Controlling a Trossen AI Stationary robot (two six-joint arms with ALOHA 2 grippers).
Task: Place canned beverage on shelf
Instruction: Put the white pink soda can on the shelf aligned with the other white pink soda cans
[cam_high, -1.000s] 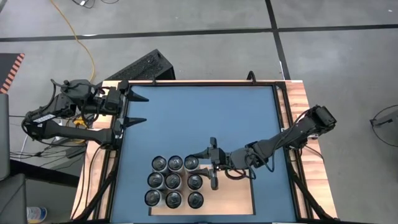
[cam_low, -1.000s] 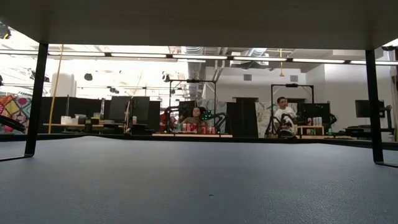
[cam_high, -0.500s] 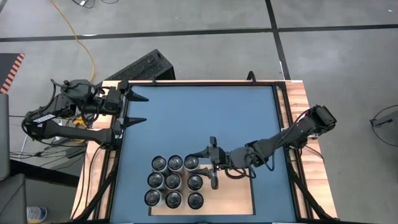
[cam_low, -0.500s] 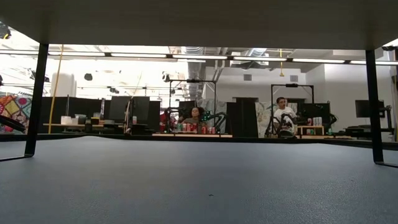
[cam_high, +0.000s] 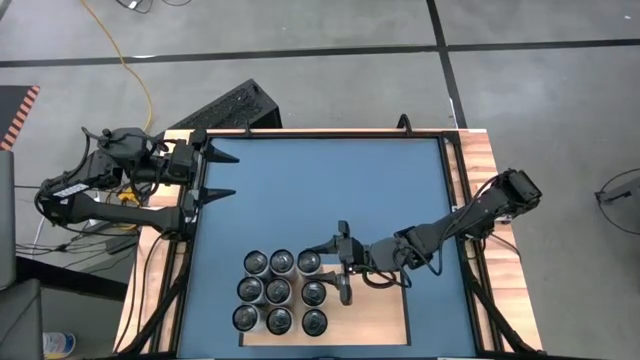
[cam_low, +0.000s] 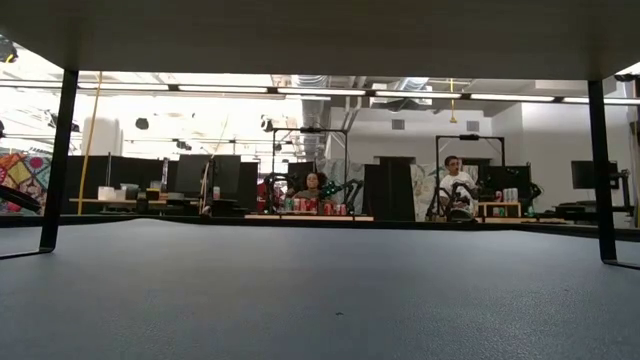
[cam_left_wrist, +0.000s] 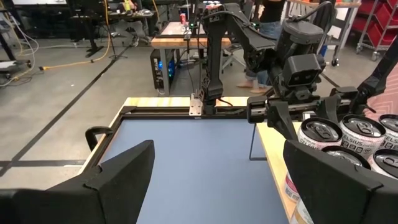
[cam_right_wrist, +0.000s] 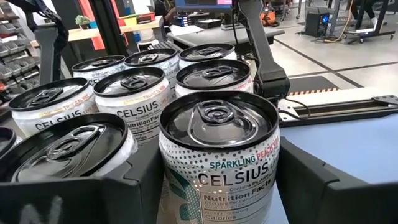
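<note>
My right gripper (cam_high: 343, 268) sits at the near middle of the blue surface (cam_high: 320, 190), jaws spread either side of a white cylindrical can (cam_right_wrist: 219, 163) with a shiny aluminium lid and pull tab; whether the fingers touch it I cannot tell. That can stands on the shelf (cam_high: 375, 322), a flat pale wood-grain panel lying along the surface's near edge. Just beside it a tight cluster of matching cans (cam_high: 279, 291) crowds the shelf's left part, their round metal tops close together. My left gripper (cam_high: 222, 174) waits at the surface's far left corner, dark pointed jaws spread and holding nothing. Narrow wooden strips (cam_high: 480, 160) flank the matte blue surface
</note>
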